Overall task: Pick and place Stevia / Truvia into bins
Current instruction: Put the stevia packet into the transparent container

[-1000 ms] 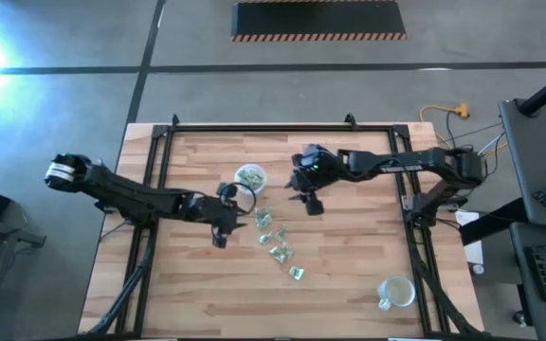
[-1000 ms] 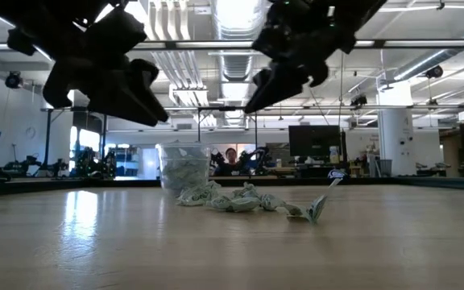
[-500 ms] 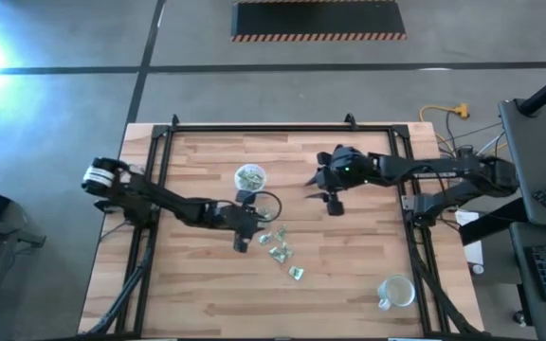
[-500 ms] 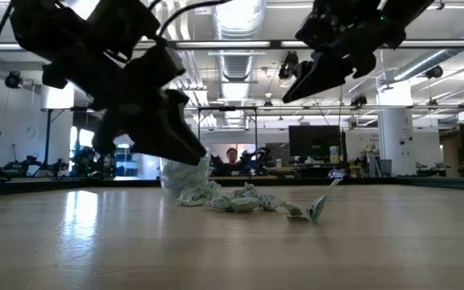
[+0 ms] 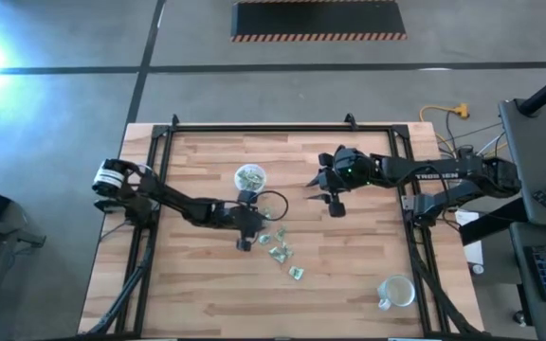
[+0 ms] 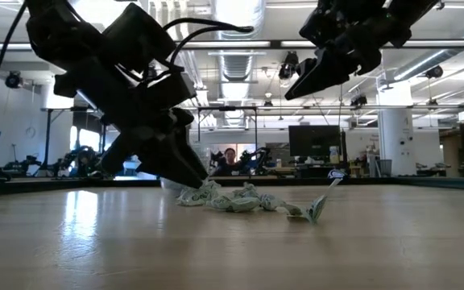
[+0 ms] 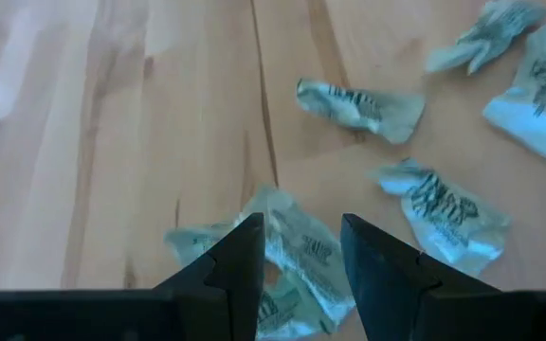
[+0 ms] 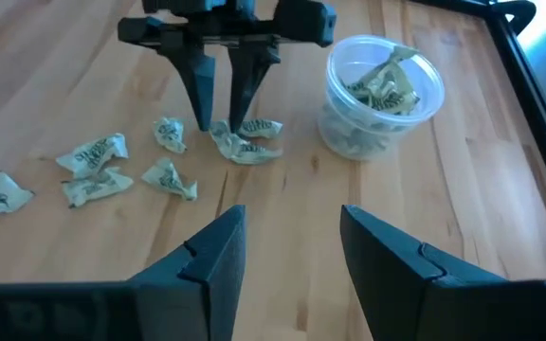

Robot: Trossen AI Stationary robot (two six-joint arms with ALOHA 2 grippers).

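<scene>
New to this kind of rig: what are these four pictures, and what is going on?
Two dark robot arms work at a wooden table. One camera looks straight down, one sits at table height, and one rides on each wrist. Crumpled green-white sachets lie loose near a plastic cup already holding some. The left tool is down with open fingers either side of one sachet, not yet gripping it. The right tool hangs open above the table, holding nothing. Another cup stands near the corner.

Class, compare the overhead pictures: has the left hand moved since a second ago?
Yes. In the overhead view the left hand has moved a little toward the table's right side, and now straddles a sachet with open fingers.
</scene>
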